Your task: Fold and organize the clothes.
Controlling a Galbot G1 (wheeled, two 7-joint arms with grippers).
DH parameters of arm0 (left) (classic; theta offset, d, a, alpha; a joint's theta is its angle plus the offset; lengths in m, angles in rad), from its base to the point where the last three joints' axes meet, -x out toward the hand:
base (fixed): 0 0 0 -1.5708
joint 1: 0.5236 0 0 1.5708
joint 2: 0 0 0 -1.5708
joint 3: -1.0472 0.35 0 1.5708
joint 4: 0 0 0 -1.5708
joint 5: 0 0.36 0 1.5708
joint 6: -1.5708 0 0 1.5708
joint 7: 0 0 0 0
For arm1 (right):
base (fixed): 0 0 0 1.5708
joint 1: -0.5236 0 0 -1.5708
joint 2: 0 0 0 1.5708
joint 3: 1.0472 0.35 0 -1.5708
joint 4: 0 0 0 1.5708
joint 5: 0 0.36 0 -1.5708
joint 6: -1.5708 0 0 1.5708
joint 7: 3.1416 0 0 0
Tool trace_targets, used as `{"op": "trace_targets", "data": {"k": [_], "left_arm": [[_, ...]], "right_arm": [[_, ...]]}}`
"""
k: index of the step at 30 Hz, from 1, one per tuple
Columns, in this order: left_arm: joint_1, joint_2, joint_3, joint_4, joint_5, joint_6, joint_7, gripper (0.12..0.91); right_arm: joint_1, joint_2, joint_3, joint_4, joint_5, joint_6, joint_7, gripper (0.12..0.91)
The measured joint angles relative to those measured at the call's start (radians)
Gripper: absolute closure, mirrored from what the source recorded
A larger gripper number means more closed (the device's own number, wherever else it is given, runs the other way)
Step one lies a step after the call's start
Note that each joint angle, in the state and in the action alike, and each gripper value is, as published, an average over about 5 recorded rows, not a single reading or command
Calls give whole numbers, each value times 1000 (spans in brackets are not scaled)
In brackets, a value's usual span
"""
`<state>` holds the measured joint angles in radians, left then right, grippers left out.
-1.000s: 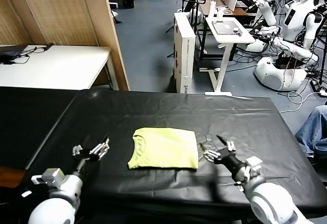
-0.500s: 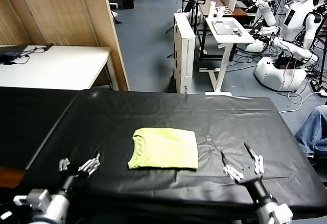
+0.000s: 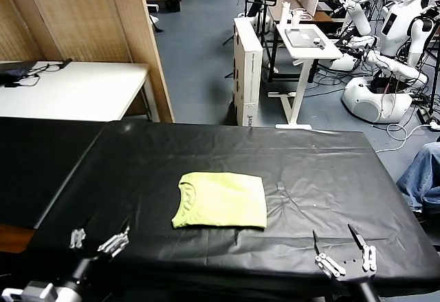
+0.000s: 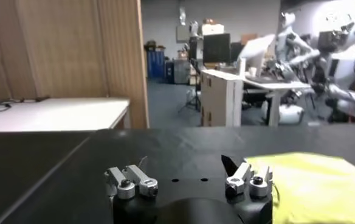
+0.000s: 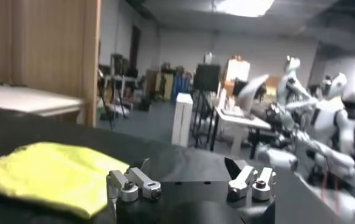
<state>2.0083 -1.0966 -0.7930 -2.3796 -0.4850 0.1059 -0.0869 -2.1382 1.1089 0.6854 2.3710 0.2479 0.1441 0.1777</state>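
Folded shirt (image 3: 221, 200) lies mid-table (image 3: 330, 164). Left claw (image 3: 95, 239) and right claw (image 3: 344, 255) hover open at the near edge; only the head view shows the shirt's collar.

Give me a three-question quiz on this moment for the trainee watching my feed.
1. True or false: the left gripper is holding the T-shirt.
2. Where does the T-shirt lie on the black table? A) hanging off the near edge B) folded flat near the middle C) bunched in the far right corner
3. How do the jaws of the right gripper stand?

Key:
1. False; it is open, empty, at the table's near edge.
2. B.
3. Open and empty, near the front edge, apart from the shirt.
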Motion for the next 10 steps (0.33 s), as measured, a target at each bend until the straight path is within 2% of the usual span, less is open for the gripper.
{"op": "trace_targets", "data": {"k": [3, 10], "left_arm": [[25, -9, -15, -5, -3, -10, 12, 123], [53, -26, -26, -1, 0, -18, 17, 123]], "right_arm": [[-17, 7, 4, 8, 0, -3, 1, 118], [-25, 7, 5, 11, 3, -8, -2, 118]]}}
